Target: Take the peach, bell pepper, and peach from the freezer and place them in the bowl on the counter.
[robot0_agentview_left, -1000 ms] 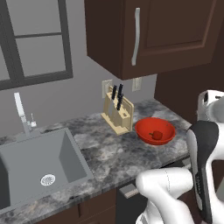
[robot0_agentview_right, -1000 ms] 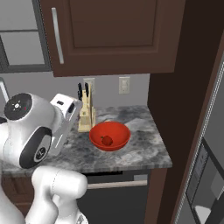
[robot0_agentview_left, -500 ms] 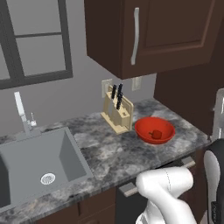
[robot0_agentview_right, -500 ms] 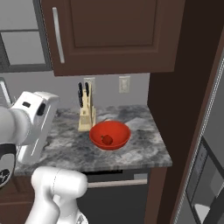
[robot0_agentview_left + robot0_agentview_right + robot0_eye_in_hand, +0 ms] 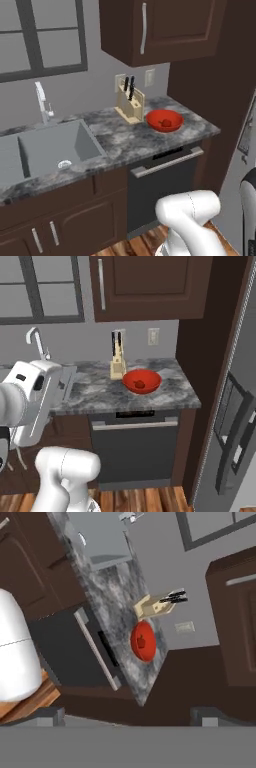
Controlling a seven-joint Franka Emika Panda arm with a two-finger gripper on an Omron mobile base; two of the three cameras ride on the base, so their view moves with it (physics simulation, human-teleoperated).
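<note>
The bowl [image 5: 164,121] sits near the right end of the counter [image 5: 105,391], just beside the knife block [image 5: 130,104], with one red item [image 5: 141,384] inside, so I judge fruit remains to fetch. The gripper [image 5: 127,716], released and empty, hangs well back, looking down across the counter. Next it must go to the freezer [image 5: 235,421].

White robot arm with dark joints

The arm [image 5: 65,476] was made of smooth, glossy white rounded shells, bulging at the elbow. A boxy white link [image 5: 32,401] carried a small dark slot and a thin grey seam line. A dark grey band edged one link [image 5: 247,200] beside the white shell.
</note>
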